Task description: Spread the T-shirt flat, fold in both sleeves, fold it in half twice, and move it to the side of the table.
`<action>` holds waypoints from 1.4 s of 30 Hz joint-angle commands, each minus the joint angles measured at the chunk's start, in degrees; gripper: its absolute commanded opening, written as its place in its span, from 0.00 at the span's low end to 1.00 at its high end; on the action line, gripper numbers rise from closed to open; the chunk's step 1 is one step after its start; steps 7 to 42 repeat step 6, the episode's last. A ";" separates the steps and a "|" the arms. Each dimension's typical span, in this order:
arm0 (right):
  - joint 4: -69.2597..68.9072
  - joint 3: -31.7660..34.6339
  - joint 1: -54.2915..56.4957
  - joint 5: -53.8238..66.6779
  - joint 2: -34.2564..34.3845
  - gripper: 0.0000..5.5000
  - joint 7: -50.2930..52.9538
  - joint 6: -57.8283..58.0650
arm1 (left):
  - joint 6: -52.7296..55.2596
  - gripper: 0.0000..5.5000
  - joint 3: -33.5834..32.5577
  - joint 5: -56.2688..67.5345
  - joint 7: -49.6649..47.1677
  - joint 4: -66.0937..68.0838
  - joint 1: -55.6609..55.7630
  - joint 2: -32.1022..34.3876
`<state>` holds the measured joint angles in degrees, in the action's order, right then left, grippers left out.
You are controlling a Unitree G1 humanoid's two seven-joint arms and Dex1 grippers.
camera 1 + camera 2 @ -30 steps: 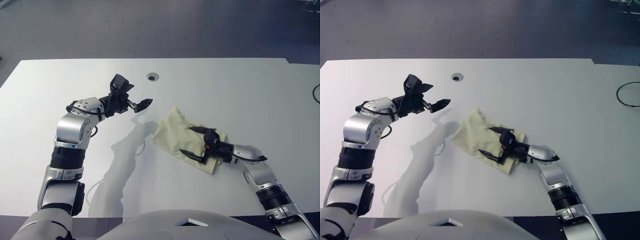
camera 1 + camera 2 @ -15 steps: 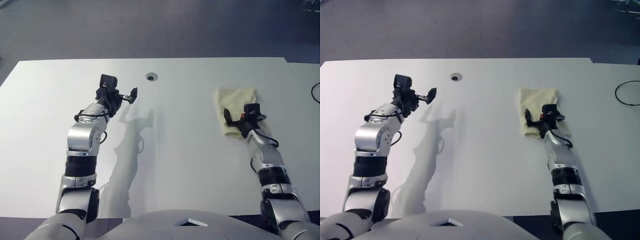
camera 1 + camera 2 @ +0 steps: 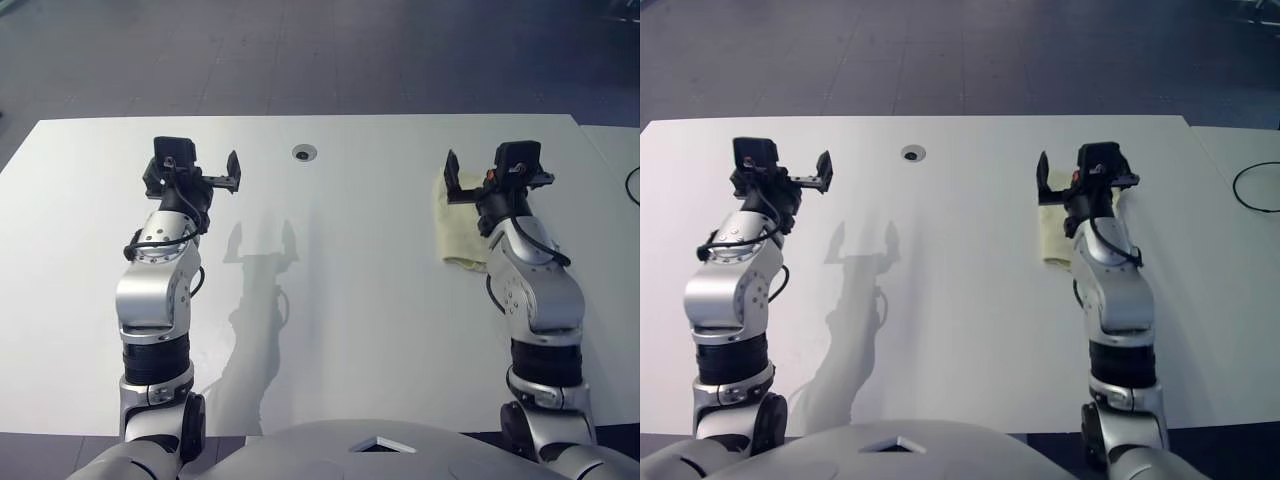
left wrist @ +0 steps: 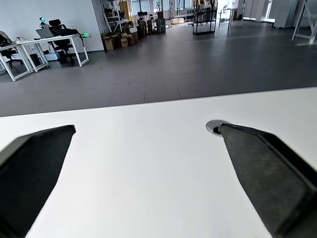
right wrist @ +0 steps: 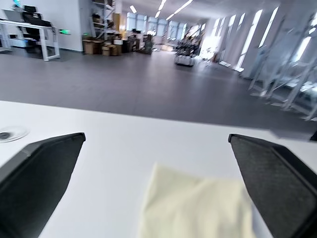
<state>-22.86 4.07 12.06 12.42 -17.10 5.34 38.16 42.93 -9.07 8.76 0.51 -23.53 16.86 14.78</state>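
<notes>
left eye view, white table [image 3: 360, 300], cream t-shirt [image 3: 456, 230] at right, grey floor [image 3: 300, 50]

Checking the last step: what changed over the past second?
The right gripper moved the folded T-shirt from the middle of the table to its right side, let go and rose, open. The left gripper drew back leftward, open. The T-shirt stayed folded.

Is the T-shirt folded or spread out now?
Folded: the T-shirt lies as a small compact pad on the right of the table, no sleeves showing.
</notes>
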 commanded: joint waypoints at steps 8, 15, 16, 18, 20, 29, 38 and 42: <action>-3.84 2.26 -0.63 -1.27 1.52 0.98 0.30 6.52 | 3.70 0.98 0.12 -0.18 0.39 -0.23 2.72 0.34; -3.84 2.26 -0.63 -1.27 1.52 0.98 0.30 6.52 | 3.70 0.98 0.12 -0.18 0.39 -0.23 2.72 0.34; -3.84 2.26 -0.63 -1.27 1.52 0.98 0.30 6.52 | 3.70 0.98 0.12 -0.18 0.39 -0.23 2.72 0.34; -3.84 2.26 -0.63 -1.27 1.52 0.98 0.30 6.52 | 3.70 0.98 0.12 -0.18 0.39 -0.23 2.72 0.34; -3.84 2.26 -0.63 -1.27 1.52 0.98 0.30 6.52 | 3.70 0.98 0.12 -0.18 0.39 -0.23 2.72 0.34; -3.84 2.26 -0.63 -1.27 1.52 0.98 0.30 6.52 | 3.70 0.98 0.12 -0.18 0.39 -0.23 2.72 0.34; -3.84 2.26 -0.63 -1.27 1.52 0.98 0.30 6.52 | 3.70 0.98 0.12 -0.18 0.39 -0.23 2.72 0.34; -3.84 2.26 -0.63 -1.27 1.52 0.98 0.30 6.52 | 3.70 0.98 0.12 -0.18 0.39 -0.23 2.72 0.34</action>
